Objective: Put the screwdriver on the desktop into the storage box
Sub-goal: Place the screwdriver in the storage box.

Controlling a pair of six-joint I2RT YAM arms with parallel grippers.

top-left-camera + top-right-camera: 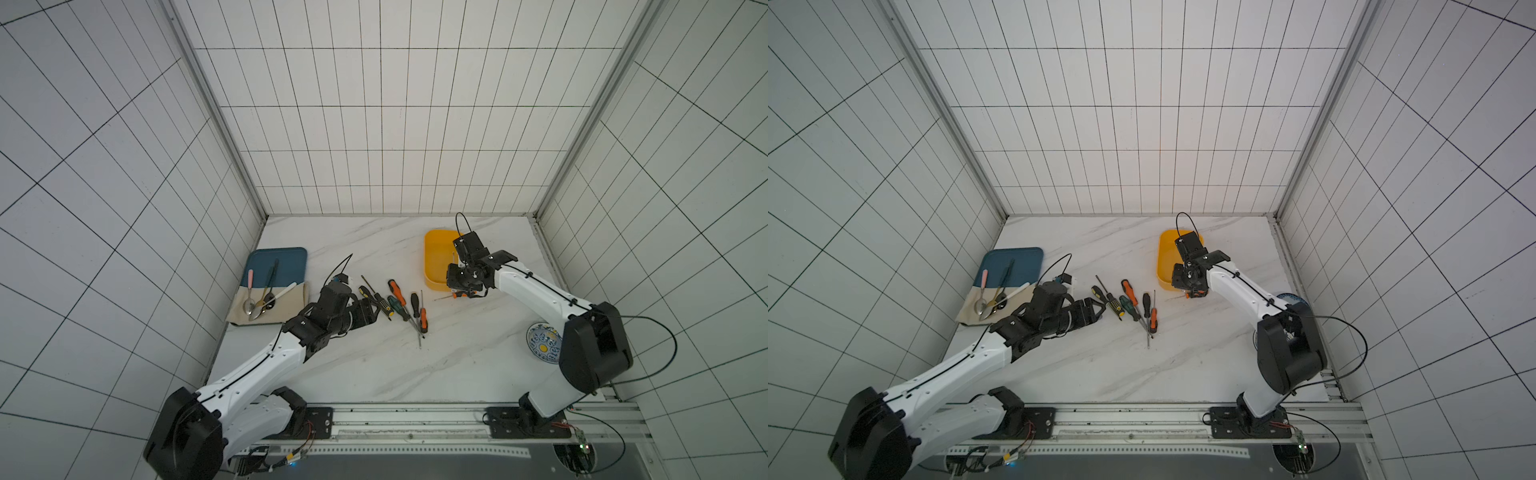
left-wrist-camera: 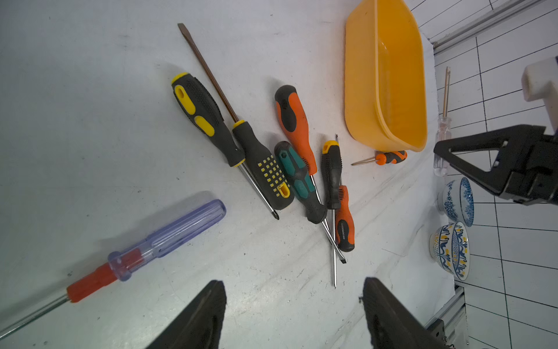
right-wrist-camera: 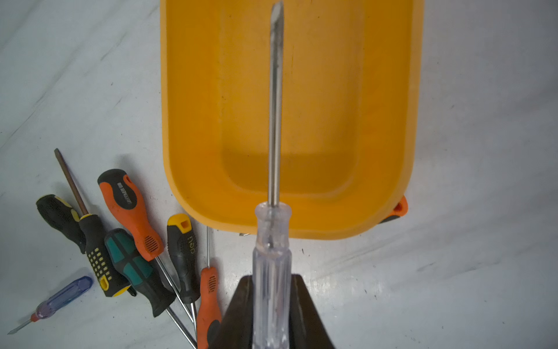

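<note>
**Clear screwdriver lined up over the box's near rim**

We found the right fingers point(image 3: 238, 305) pinching the clear-handled screwdriver point(image 3: 271, 256) by the butt of its handle, raised off the table point(image 1: 374, 374). The storage box point(image 1: 434, 262) sat right of centre in both top views, and the right arm reached to it from the lower right.

What the drop turned on was alignment. In the right wrist view the tool's long axis ran along the long axis of the box. Its shaft lay over the bare floor of the box and its handle crossed the near rim, so the box lay straight ahead of the fingers. We judged that a short advance was needed before release, or the handle could catch the rim and tip out. The box held nothing yet.

The left fingers point(image 2: 205, 317) stood spread and empty, left of centre in the top views, just beside the pile of screwdrivers point(image 1: 399, 305). A purple-handled screwdriver point(image 2: 169, 235) lay closest to them. A small orange screwdriver point(image 2: 391, 157) lay on the table against the box's near wall. The right arm was plainly the nearer to the box.
</note>
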